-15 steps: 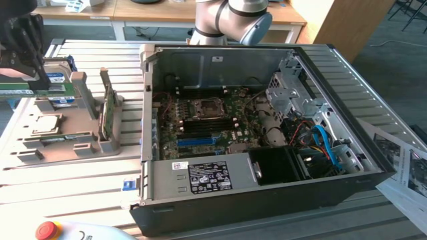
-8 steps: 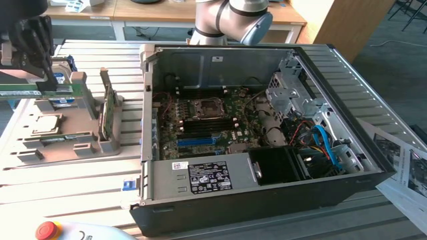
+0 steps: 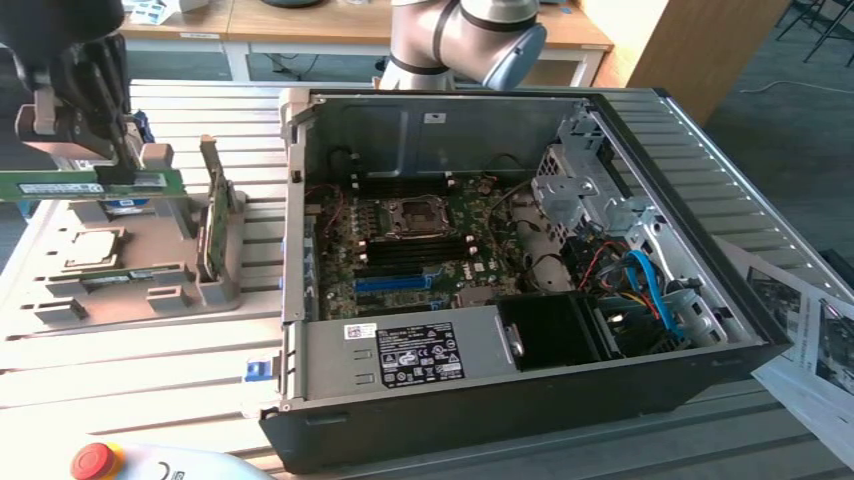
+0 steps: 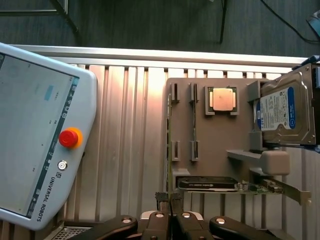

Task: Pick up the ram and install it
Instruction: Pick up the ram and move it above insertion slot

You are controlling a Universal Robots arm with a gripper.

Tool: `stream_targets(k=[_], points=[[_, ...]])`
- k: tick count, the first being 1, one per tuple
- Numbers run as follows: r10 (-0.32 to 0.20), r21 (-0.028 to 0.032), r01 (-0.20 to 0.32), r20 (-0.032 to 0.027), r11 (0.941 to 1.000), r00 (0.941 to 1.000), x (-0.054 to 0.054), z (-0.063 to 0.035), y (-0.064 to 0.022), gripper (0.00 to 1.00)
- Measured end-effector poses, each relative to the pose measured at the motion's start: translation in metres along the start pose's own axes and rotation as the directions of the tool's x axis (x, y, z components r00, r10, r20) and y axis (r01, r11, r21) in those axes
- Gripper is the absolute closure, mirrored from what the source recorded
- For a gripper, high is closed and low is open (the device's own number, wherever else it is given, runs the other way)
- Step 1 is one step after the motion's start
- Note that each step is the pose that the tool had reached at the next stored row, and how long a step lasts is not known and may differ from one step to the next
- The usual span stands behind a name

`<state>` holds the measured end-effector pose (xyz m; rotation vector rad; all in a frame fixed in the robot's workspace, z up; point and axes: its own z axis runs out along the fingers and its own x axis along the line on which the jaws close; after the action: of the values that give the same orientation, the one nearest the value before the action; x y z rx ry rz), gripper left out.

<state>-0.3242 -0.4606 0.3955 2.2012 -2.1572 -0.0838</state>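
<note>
Ram (image 3: 87, 185), gripped by the clenched end effector (image 4: 170, 217), hangs above the tray (image 3: 134, 285) at the bench (image 3: 134, 360) left, well apart from the case (image 3: 534, 400) at right: pickup done, installing remains.

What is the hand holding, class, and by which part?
The hand is shut on the ram, pinching the thin green stick's flat faces at its upper long edge.

I count one open computer case (image 3: 400, 435), one power supply (image 3: 407, 355) inside it, one grey parts tray (image 3: 80, 290), two ram sticks (image 3: 67, 186), one taller green card (image 3: 214, 220), one processor chip (image 4: 222, 99), one hard drive (image 4: 287, 112), one teach pendant (image 4: 35, 125) with one red stop button (image 4: 68, 138), one gripper (image 4: 170, 220) on my arm.
</note>
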Motion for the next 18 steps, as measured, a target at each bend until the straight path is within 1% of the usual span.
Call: stream_targets(k=[6,9,18], points=[[0.000,-0.0025,0.000,0.0002,1.0000,1.0000,0.004,-0.0011,-0.0142,0.88],[0.000,-0.0029,0.000,0.0001,1.0000,1.0000,0.005,-0.0015,-0.0193,0.88],[0.000,-0.0030,0.000,0.0001,1.0000,1.0000,0.005,-0.0016,-0.0205,0.88]])
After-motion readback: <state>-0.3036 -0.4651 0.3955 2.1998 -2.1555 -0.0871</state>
